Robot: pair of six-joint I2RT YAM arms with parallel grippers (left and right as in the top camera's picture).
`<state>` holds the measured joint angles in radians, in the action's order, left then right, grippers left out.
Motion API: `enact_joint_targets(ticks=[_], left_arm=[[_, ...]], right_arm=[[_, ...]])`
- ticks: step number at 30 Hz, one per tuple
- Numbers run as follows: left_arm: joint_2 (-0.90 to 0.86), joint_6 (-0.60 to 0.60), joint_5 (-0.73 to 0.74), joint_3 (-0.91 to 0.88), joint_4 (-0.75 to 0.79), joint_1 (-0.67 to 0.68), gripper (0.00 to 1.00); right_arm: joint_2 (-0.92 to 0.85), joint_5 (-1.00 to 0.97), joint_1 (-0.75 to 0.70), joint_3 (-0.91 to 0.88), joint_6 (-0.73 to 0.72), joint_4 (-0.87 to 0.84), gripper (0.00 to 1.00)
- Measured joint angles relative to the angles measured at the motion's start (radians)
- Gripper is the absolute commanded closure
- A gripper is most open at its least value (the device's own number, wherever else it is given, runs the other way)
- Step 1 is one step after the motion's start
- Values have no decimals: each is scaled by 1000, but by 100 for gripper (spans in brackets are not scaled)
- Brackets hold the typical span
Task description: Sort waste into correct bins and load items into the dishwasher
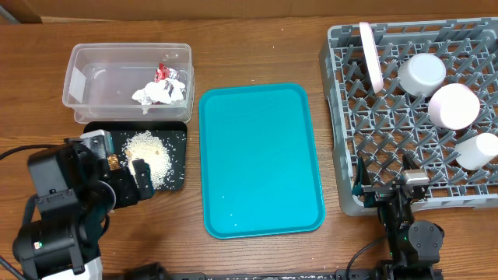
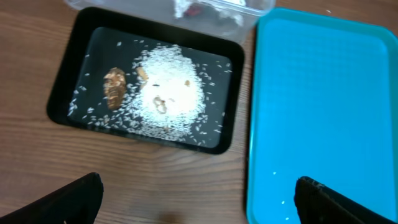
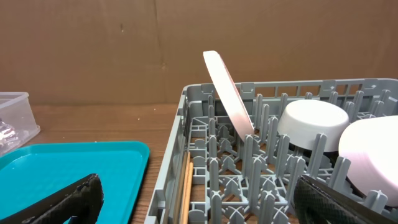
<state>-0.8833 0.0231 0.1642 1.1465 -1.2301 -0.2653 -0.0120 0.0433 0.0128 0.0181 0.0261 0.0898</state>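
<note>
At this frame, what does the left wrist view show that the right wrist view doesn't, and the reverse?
Left wrist only: the black tray holding the rice grains and a brown lump. Right wrist only: the dish rack with a tilted pale-pink plate, a white bowl, a pink bowl, and the chopsticks lying along its left wall. Both: the teal tray, an edge of the clear tub and the wooden table.

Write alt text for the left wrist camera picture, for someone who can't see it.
A black tray holds a heap of white rice and a brown lump, on a wooden table. A teal tray lies to its right, a clear tub above; dark fingertips of the open left gripper frame the bottom corners.
</note>
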Motion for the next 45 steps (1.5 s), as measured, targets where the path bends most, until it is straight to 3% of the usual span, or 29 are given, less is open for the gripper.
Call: enact_joint_targets(ticks=[8,13,25,34,41,45], left_arm=[[69,-3,-58,-27,79,202,0],[165,-5,-107,-176,276,279,0],[547,46,-127,-833,1001,303,0],[803,56,-143,-1104,1297,318,0],[864,28,-196,-1135,1350,318,0],[871,18,-207,-1135,1224,318,0]], right_arm=[[0,0,0,0,0,0,0],[0,0,0,0,0,0,0],[0,-2,0,0,0,0,0],[0,-4,0,0,0,0,0],[0,-3,0,0,0,0,0],[0,-4,0,0,0,0,0]])
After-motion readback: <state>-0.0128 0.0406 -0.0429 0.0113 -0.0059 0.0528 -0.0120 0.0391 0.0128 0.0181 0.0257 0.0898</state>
